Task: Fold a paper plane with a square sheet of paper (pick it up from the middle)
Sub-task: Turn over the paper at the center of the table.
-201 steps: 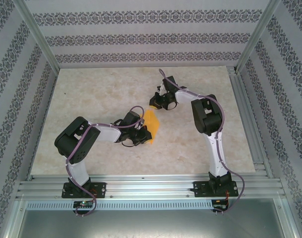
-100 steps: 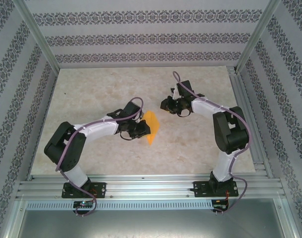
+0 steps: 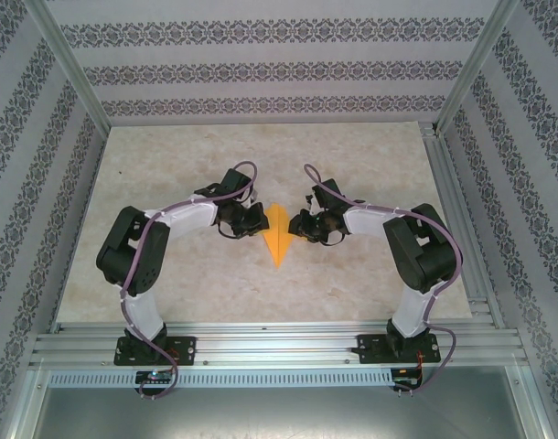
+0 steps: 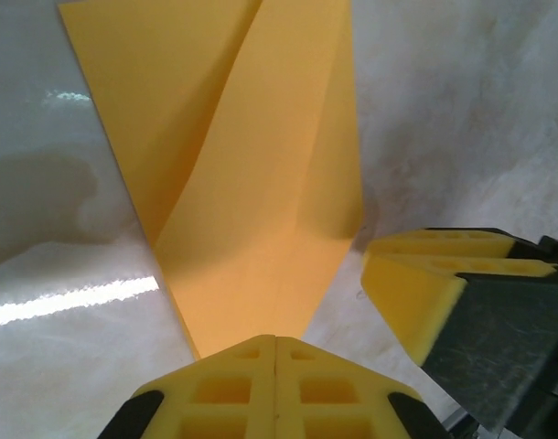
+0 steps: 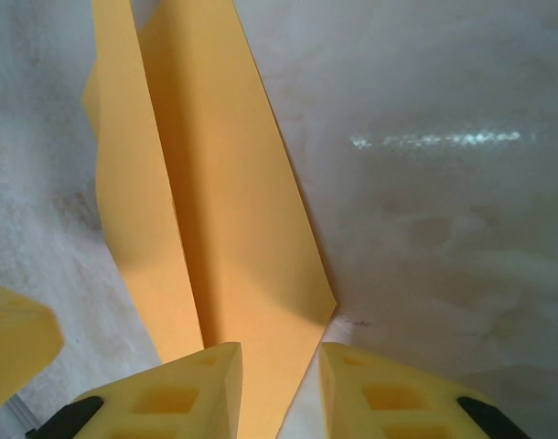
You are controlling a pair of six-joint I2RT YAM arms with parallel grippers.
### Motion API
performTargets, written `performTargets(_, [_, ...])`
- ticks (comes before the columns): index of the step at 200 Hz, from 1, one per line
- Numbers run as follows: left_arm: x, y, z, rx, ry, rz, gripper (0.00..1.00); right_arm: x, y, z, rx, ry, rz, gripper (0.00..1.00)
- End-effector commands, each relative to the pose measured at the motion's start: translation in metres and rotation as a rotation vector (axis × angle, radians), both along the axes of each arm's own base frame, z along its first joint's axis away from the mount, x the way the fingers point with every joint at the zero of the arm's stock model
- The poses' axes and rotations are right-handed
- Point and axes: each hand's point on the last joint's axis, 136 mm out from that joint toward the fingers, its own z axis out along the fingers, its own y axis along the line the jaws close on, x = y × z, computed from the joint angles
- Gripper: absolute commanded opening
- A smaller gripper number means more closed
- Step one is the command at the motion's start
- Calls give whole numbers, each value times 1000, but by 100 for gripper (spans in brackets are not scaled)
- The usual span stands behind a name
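The paper plane (image 3: 277, 236) sits on the table (image 3: 169, 183) in the middle of the top view. Its sharp tip points to the bottom of the frame, and it has one gripper on each side. The left gripper (image 4: 275, 357) has its fingers pressed together just above one edge of the paper. The right gripper (image 5: 279, 366) has its fingers a little apart around the other edge, maybe ready to squeeze that side.

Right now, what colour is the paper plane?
The paper plane is plain orange-yellow; left wrist view.
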Motion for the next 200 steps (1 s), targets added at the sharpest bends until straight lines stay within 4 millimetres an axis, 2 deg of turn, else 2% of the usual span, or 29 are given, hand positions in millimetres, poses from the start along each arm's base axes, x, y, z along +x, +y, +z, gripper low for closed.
performTargets(1, [2, 0, -14, 33, 24, -20, 4, 6, -2, -6, -38, -16, -34, 29])
performTargets(45, [1, 6, -44, 100, 69, -15, 0, 4, -9, -7, -85, -21, -58, 31])
performTargets(77, [-5, 8, -57, 112, 100, -24, 0, 4, 3, -13, -56, -1, -33, 30])
performTargets(96, [-8, 10, -61, 116, 110, -27, 0, 6, 10, -8, -18, -13, -28, 28])
performTargets(139, [-16, 14, -60, 114, 111, -27, 0, 8, 20, -2, 43, -22, -33, 27])
performTargets(179, [-15, 11, -44, 74, 68, -26, 0, 9, 20, 0, 49, -25, -35, 28])
performTargets(200, [-14, 11, -36, 65, 47, -24, 0, 8, 8, 3, 1, -50, -62, 29])
